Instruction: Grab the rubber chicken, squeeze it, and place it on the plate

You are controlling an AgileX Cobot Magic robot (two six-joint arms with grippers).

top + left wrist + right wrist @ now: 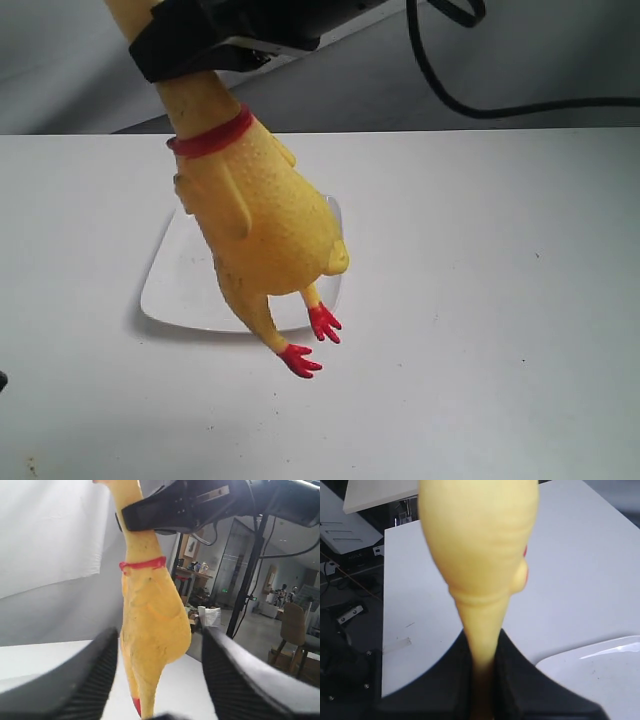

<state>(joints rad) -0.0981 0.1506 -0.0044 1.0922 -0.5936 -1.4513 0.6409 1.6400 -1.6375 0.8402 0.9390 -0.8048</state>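
The rubber chicken [260, 220] hangs head-up over the table, its red feet low over the near edge of the plate [172, 282]. My right gripper [215, 45] is shut on its thin neck above the red band; the right wrist view shows the neck [482, 630] pinched between the black fingers, with the plate [600, 675] below. In the left wrist view my left gripper [157, 680] is open, its ribbed pads wide apart, and the chicken's plump body [152, 620] hangs ahead between them without touching. The right gripper [185, 505] shows there above, round the neck.
The white table [500, 300] stretches right of the plate. A black cable [450, 95] hangs from my right arm. A dark stand pole [247, 580] rises beyond the table. Equipment lies on the floor off the table's side [350, 615].
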